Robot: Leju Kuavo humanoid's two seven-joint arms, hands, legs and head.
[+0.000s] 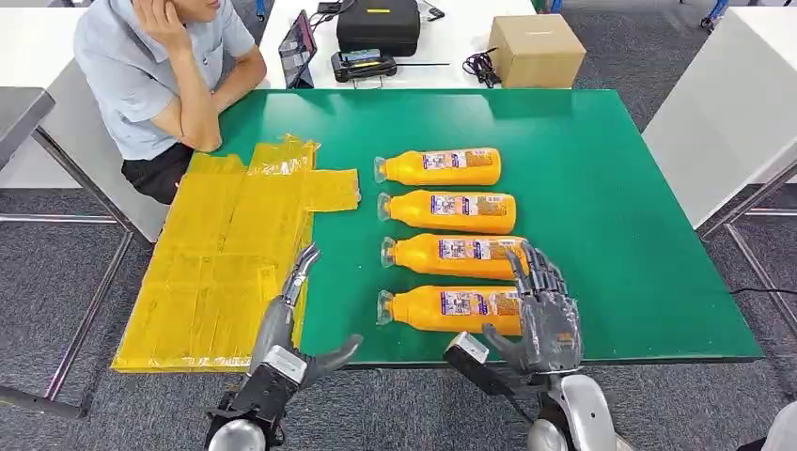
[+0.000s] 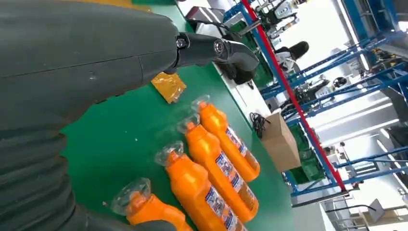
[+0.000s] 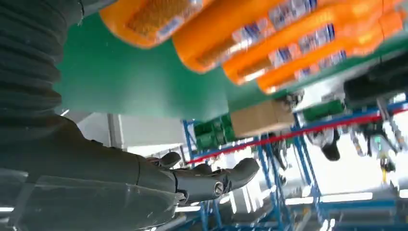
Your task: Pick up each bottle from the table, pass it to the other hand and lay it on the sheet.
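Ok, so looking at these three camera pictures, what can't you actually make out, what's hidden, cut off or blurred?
- Nearest bottle: in the head view its base end is covered by the right hand; whether the hand touches it cannot be told.
- Bottle labels: print too small to read in the head view, blurred in the right wrist view.
- Yellow sheet: mostly hidden by the left hand in the left wrist view.
- Person: cut off by the head view's top edge.

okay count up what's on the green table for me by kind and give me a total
Orange bottles: 4
Yellow sheets: 1
Total: 5
Both robot hands, left and right, are open and hold nothing.
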